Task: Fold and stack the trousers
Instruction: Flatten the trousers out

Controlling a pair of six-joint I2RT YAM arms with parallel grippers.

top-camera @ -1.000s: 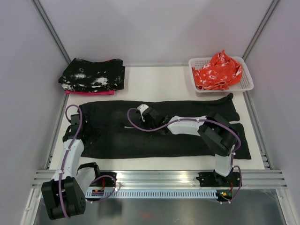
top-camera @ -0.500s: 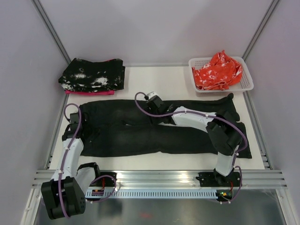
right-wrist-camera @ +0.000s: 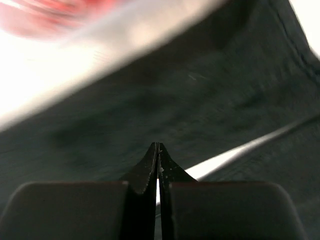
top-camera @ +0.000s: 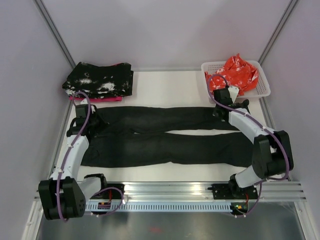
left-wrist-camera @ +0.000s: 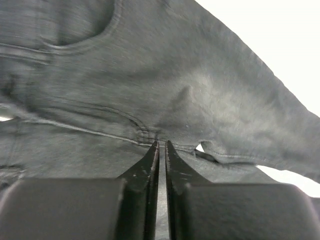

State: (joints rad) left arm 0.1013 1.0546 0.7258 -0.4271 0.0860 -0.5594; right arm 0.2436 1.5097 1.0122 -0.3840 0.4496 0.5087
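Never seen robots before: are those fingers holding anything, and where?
No. Left fingers sit at the trousers' waist, right fingers shut over a leg; no pinch shows.

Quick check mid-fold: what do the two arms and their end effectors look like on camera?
Left arm and right arm: white links, black joint housings, a purple cable looped along each. Left end effector and right end effector: two black fingers tapering to thin tips.
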